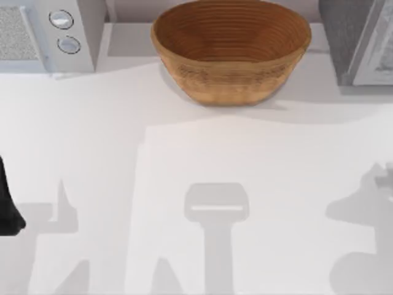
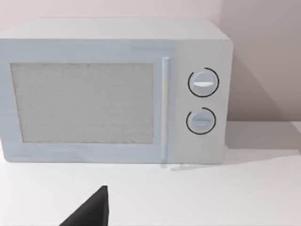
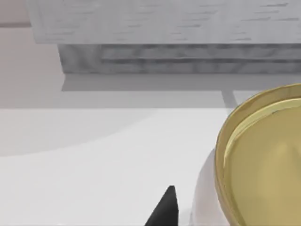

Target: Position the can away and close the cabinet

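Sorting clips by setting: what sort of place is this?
Probably a simulated kitchen counter: a microwave at the back left, a woven basket at centre back, a cabinet at the right, a can.

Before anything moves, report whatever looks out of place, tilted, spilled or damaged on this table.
Nothing stands out. The wicker basket sits upright at the back of the table, the microwave stands square with its door shut, and the can, seen from the right wrist view with its gold top, looks upright on the table. No spill or damage shows.
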You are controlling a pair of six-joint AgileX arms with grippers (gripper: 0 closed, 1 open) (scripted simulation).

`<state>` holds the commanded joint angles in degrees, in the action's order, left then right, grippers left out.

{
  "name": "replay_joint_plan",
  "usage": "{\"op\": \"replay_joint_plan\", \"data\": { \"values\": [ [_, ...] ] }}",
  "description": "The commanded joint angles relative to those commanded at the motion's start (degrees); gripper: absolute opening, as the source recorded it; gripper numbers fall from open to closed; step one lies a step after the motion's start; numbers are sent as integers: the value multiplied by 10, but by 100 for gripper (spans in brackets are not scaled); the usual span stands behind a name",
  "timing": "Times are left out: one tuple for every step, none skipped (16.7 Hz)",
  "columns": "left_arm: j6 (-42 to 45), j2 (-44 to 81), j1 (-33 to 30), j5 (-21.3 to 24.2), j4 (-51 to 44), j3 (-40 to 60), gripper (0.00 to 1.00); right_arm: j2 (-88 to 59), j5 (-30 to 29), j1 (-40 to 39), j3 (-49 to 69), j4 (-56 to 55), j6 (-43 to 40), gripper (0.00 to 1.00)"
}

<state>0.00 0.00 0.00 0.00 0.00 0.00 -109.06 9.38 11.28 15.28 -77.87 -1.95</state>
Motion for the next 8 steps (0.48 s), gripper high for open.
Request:
{"op": "replay_joint_plan", "data": {
  "values": [
    [0, 0, 0, 0, 0, 0, 100, 32, 1, 0, 7, 42, 0, 0],
    [0, 0, 0, 0, 0, 0, 100, 66, 1, 0, 14, 88, 0, 0],
    [0, 0, 0, 0, 0, 0, 100, 103, 2, 0, 22, 138, 0, 0],
    [0, 0, 0, 0, 0, 0, 100, 141, 2, -1, 30, 190, 0, 0],
    [0, 0, 0, 0, 0, 0, 100, 180, 3, -1, 39, 243, 0, 0],
    [0, 0, 0, 0, 0, 0, 100, 219, 3, -1, 47, 296, -1, 0],
    [0, 0, 0, 0, 0, 0, 100, 257, 3, -1, 55, 346, -1, 0],
    [0, 0, 0, 0, 0, 0, 100, 294, 4, -1, 62, 391, -1, 0]
  ]
}}
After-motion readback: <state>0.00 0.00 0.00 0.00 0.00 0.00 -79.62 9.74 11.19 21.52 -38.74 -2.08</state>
